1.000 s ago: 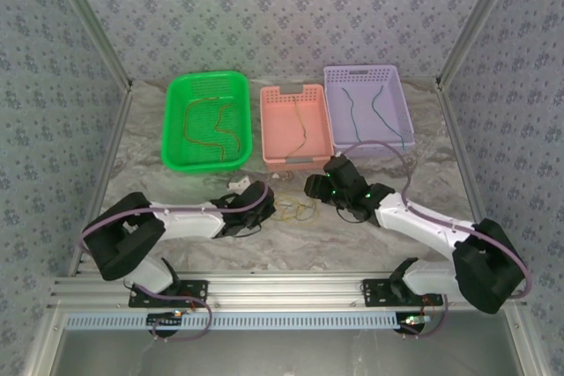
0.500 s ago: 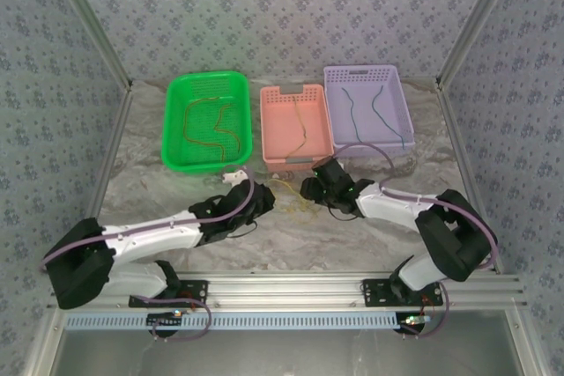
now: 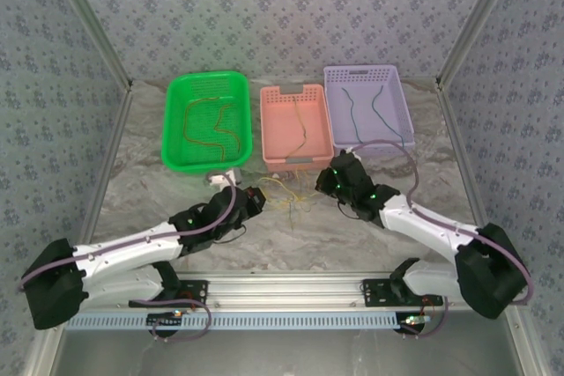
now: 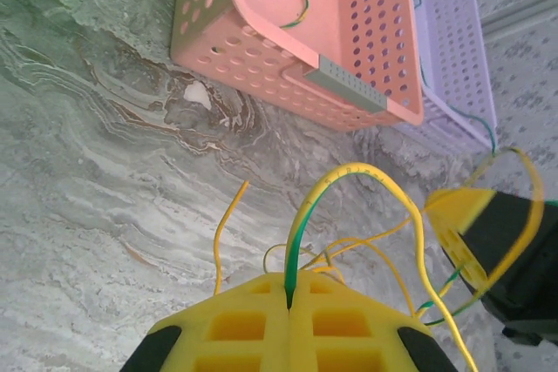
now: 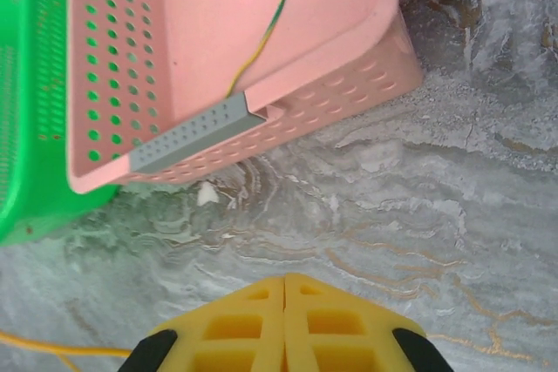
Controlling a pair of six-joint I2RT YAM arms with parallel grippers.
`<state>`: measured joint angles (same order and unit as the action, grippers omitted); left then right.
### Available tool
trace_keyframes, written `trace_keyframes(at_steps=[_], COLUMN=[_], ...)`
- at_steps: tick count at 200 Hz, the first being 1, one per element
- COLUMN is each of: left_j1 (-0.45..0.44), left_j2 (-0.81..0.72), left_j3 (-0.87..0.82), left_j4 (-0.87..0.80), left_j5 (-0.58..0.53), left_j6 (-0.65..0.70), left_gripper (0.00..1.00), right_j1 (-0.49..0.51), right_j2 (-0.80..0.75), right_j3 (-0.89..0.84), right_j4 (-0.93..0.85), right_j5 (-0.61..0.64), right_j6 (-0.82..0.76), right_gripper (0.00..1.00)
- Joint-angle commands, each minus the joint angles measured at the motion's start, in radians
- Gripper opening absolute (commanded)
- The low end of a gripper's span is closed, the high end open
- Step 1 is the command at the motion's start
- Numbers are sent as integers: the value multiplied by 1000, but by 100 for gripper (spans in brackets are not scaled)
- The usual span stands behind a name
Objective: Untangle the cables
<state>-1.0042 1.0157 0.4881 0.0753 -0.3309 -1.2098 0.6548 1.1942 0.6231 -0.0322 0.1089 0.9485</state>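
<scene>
Left jaws pinched yellow-green cable [image 4: 296,237]; right jaws clenched, hold unclear. Needed slow outward pull, low over desk [image 3: 291,248], watching knots.

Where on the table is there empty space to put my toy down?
Bare table in front, between the arms and the near rail. Also left of the green basket and right of the purple basket. Crowded in the middle: cables stretch between the left gripper and right gripper, before the pink basket.

Cables [image 4: 299,224] span the middle — pink basket [image 3: 298,163] blocks beyond.
</scene>
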Motion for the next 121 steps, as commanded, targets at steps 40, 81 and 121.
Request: trace_keyframes(at_steps=[40,81,121], left_j1=[23,68,55], left_j2=[-213,-87,61], left_j3=[-164,-118,-163], left_j4=[106,8,42], left_j5=[-157,-39,-18], left_j6=[-83,-85,-133], left_gripper=[0,0,21], right_j1=[-24,47,72], right_j2=[-119,-50,49], right_j3=[-131,-50,-17], right_j4=[53,-2,-5], right_j5=[28,64,89], right_j6=[94,1,-96], right_gripper=[0,0,0])
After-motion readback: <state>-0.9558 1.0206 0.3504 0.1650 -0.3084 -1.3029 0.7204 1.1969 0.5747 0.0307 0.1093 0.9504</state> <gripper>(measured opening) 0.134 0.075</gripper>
